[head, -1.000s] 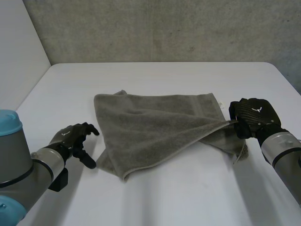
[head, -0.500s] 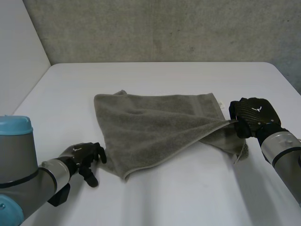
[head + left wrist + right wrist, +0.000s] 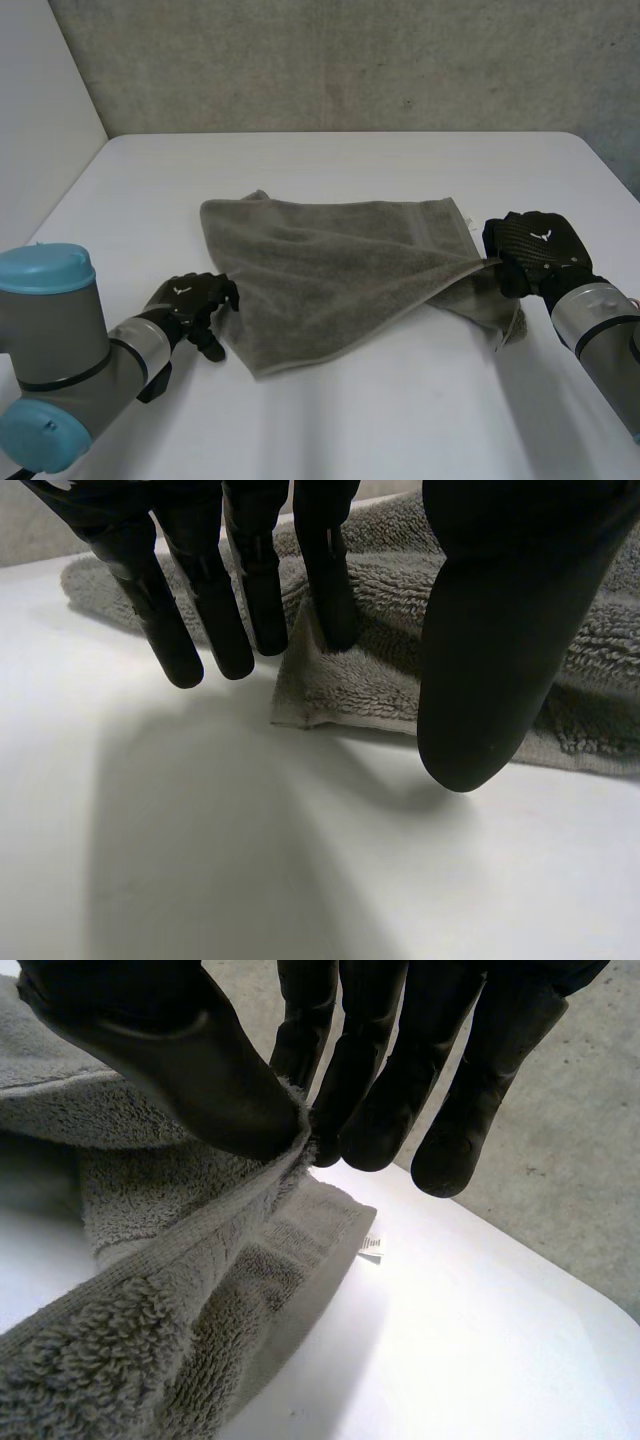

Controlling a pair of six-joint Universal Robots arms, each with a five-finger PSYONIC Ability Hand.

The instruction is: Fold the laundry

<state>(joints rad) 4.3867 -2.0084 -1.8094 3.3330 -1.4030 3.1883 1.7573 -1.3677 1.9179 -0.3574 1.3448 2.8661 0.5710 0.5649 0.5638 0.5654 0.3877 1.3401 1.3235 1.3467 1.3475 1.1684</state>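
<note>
On white tabletop [image 3: 400, 420]: grey terry towel [image 3: 330, 270], part-folded. Right hand [image 3: 530, 250] pinches right corner, thumb against fingers [image 3: 375, 1090]. Left hand [image 3: 195, 300] at loose near-left corner, fingers straight, nothing gripped

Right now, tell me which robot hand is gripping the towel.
The right robot hand: it pinches the towel edge against its thumb. The left robot hand is open at a corner.

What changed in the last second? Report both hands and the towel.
The left hand moved in across the table to the near left edge of the towel. Its fingers are straight, with their tips at a corner there, and they grip nothing. The right hand kept its pinch on the towel's right corner, and the towel lies almost as before.
</note>
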